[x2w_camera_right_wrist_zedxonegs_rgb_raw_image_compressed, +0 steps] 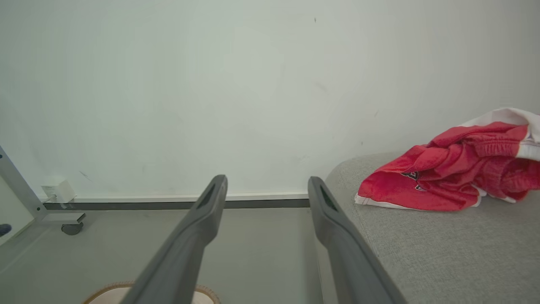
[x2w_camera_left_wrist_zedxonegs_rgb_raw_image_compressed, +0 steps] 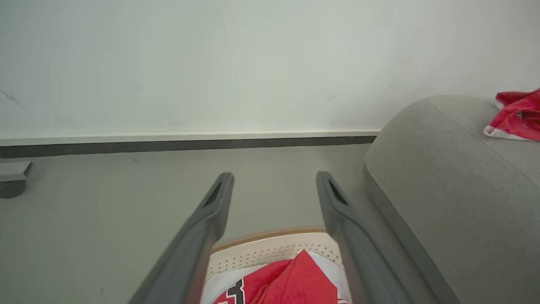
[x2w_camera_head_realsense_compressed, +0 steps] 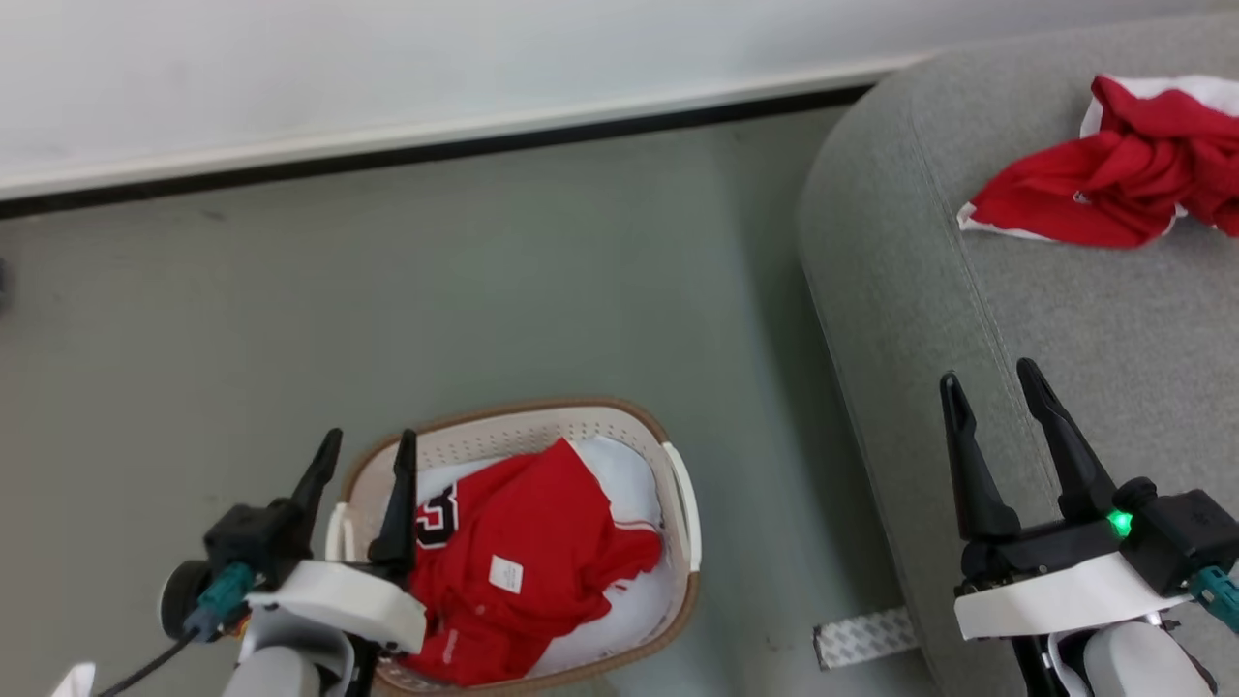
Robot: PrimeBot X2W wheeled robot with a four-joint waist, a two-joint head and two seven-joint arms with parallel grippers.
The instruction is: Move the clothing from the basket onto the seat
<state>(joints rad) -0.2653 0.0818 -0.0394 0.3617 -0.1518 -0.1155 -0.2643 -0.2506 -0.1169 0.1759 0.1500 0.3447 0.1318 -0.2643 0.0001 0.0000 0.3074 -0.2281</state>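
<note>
The seat (x2w_camera_head_realsense_compressed: 1065,319) is the biggest thing here. It lies under and ahead of my right gripper (x2w_camera_head_realsense_compressed: 987,371), and well away to the right of my left gripper (x2w_camera_head_realsense_compressed: 371,438). One red garment (x2w_camera_head_realsense_compressed: 1123,174) with white trim lies crumpled on its cushion, far ahead of the right fingers and a little to their right.

The basket (x2w_camera_head_realsense_compressed: 523,411) stands on the floor beside the seat's rounded end, directly below my left gripper, whose two fingers hang over the basket's left edge. Inside it is the red jersey (x2w_camera_head_realsense_compressed: 523,561), with a black-and-white number print showing near my left fingers. It lies below the left gripper and just to its right. In the left wrist view it sits low between the two fingers. The heap seems longer along the basket's length, running from left to right, so I judge my fingers should close across it.

My left arm is clearly the nearer one to the jersey. Both grippers are spread wide and carry nothing.
</note>
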